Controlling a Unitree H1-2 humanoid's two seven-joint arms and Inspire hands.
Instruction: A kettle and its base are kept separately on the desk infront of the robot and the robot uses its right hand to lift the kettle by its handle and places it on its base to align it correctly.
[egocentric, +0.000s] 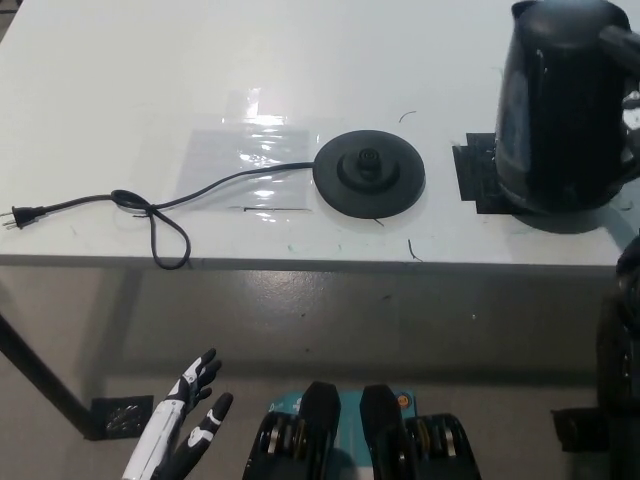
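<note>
The black kettle (560, 105) stands upright at the table's right end, partly over a black tape mark (478, 172). Whether its bottom touches the table I cannot tell. Its handle (622, 48) runs into the picture's right edge. My black right arm (622, 330) comes up along that edge toward the handle, but its hand merges with the black kettle and cannot be made out. The round black base (368, 172) lies flat mid-table, left of the kettle and apart from it. Down at the lower left, below the table, my white left hand (185, 415) rests open.
The base's cord (165, 215) runs left across the table in a loose knot to a plug (22, 213) near the left edge. A clear plastic sheet (248, 150) lies left of the base. The table's front edge (300, 262) crosses mid-picture.
</note>
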